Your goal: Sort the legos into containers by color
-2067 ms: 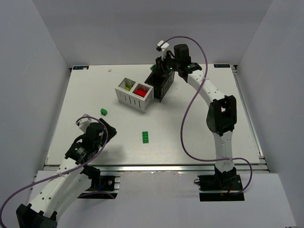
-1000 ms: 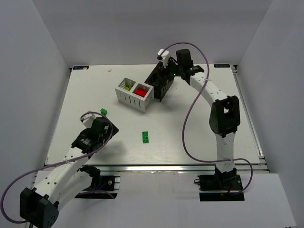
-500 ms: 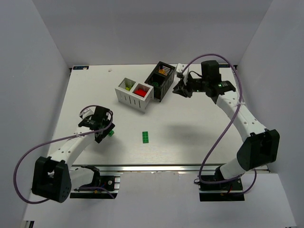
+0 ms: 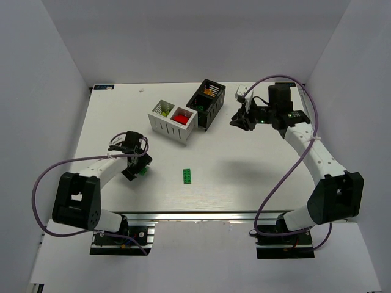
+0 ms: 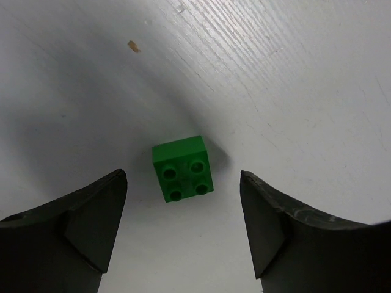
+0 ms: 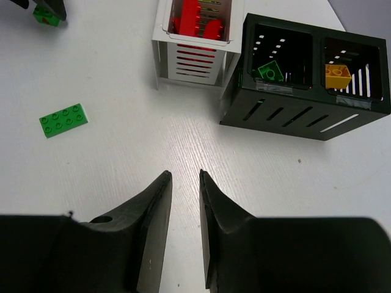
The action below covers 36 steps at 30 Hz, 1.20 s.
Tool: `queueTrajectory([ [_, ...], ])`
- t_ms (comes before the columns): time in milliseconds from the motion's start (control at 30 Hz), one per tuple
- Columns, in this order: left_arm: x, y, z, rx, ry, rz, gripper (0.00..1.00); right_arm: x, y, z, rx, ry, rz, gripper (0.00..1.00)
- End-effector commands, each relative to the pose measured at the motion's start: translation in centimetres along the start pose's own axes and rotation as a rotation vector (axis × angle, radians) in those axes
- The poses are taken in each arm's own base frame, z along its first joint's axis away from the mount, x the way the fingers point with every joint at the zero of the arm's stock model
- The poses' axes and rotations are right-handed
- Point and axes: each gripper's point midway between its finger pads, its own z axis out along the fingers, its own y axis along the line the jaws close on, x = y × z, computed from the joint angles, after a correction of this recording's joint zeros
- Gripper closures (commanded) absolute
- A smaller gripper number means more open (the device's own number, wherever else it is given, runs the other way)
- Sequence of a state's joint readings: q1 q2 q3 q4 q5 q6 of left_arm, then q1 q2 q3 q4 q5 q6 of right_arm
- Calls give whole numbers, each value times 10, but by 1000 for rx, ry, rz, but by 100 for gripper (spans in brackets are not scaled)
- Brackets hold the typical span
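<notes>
L gripper (image 5: 181, 177) hangs low over the table (image 5: 293, 73), jaws wide. The small green brick (image 5: 183, 166), a 2x2 w/ studs up, lies flat between the fingers. There's clear table on both sides of it, so no contact and nothing gripped. It sits a bit ahead of the fingertips, turned slightly off square to them.

To the right of that gripper, well apart, the long green brick (image 4: 188, 176) lies flat on its own, a 2x4 w/ studs up. From my R wrist cam it's ahead and off to the left of the fingers.

Next comes the white box (image 6: 194, 41), ahead of the R gripper and slightly left. Red bricks (image 6: 195, 15) are piled in the compartment I can see from the wrist. The top cam shows something lime (image 4: 164, 112) in the other one, too small to call the shape.

The black box (image 6: 293, 113) stands just beside the white one, ahead and right of the R fingers. A dark green brick (image 6: 269, 72) is in its left compartment and an orange-yellow brick (image 6: 338, 75) in its right.

R gripper (image 6: 185, 177) is up off the table and apart from both boxes. Its jaws are at a narrow gap w/ nothing between them, only bare table behind.
</notes>
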<state>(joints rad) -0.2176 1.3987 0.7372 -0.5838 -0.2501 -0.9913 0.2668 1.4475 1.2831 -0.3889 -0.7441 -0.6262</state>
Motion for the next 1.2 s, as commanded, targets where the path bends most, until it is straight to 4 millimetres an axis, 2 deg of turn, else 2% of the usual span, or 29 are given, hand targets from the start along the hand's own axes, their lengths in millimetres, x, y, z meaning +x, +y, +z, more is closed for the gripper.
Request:
queueTrajectory([
  [0, -9, -15, -2, 49, -15, 1, 16, -14, 4, -6, -3, -51, -16, 70],
  [400, -7, -9, 10, -8, 1, 36, 27, -12, 7, -8, -6, -56, -4, 70],
  [533, -8, -8, 10, -20, 0, 40, 41, -12, 9, -8, -15, -59, 2, 70],
  [567, -8, -9, 9, -17, -4, 41, 49, -14, 10, -9, -18, -63, 0, 70],
  [667, -10, -10, 7, -10, -9, 41, 57, -16, 12, -10, -20, -68, 2, 70],
  [700, -10, -11, 6, -5, -10, 43, 65, -17, 12, -11, -18, -72, -1, 70],
  [800, -13, -16, -1, 26, -15, 50, 79, -18, 14, -13, -20, -75, 4, 70],
  [900, -19, -24, -12, 75, -25, 64, 88, -16, 15, -14, -15, -74, 7, 70],
  [933, -23, -30, -20, 109, -38, 66, 93, -17, 17, -14, -16, -76, 7, 71],
  [1033, -30, -46, -36, 196, -55, 92, 97, -14, 19, -15, -17, -74, 9, 71],
  [1133, -35, -67, -58, 326, -64, 120, 100, -11, 20, -16, -15, -70, 15, 71],
  [1167, -36, -80, -70, 400, -68, 139, 100, -10, 20, -17, -12, -69, 18, 71],
])
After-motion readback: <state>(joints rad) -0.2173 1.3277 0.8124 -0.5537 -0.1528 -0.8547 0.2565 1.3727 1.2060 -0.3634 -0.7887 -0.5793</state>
